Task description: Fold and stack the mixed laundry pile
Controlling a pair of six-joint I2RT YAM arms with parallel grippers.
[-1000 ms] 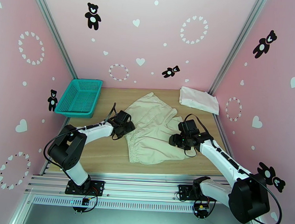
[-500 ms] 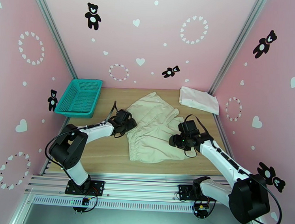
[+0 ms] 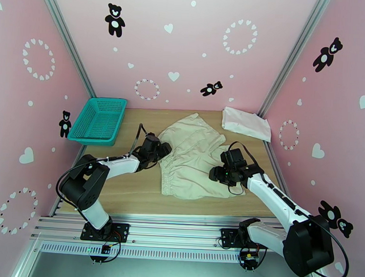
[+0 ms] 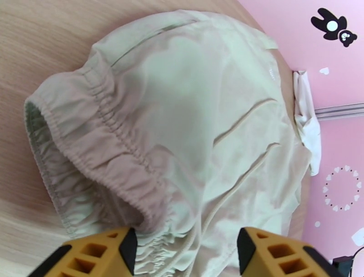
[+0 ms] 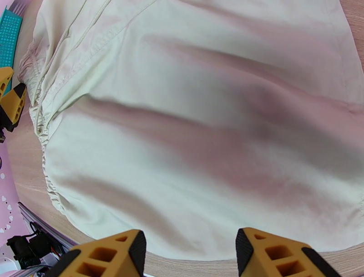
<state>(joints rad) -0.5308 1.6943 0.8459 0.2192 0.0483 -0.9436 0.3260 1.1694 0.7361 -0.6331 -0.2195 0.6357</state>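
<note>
1. The cream garment [image 3: 193, 161] lies spread on the middle of the table [image 3: 130, 195]. Its gathered waistband [image 3: 166, 177] runs along the 9 o'clock side, and its legs reach toward 1 and 4 o'clock.
2. The cloth is mostly flat, with soft creases across it. The waistband end nearest the left arm is ruffled and humped up off the wood.
3. The T-shirt [image 3: 246, 123] lies folded flat in the table's 1 o'clock corner, near the cream garment and apart from it.
4. The basket [image 3: 99, 120] sits in the 10 o'clock corner, well apart from both garments.
5. The left gripper [image 3: 163, 150] is at the cream garment's 10 o'clock edge, at the far end of the waistband.
6. In the left wrist view its yellow fingers [image 4: 95, 255] stand apart, with bunched waistband cloth lying in the gap between them. The jaws are not pressed onto the cloth. I cannot tell whether either finger touches it.
7. The right gripper [image 3: 215, 173] is low over the cream garment's 3 o'clock edge.
8. In the right wrist view its fingers [image 5: 107, 255] also stand apart. The garment's hem and a strip of bare wood lie between them, and nothing is clamped.
9. That view also shows the left gripper's yellow fingertips at 9 o'clock, just beside the waistband.
</note>
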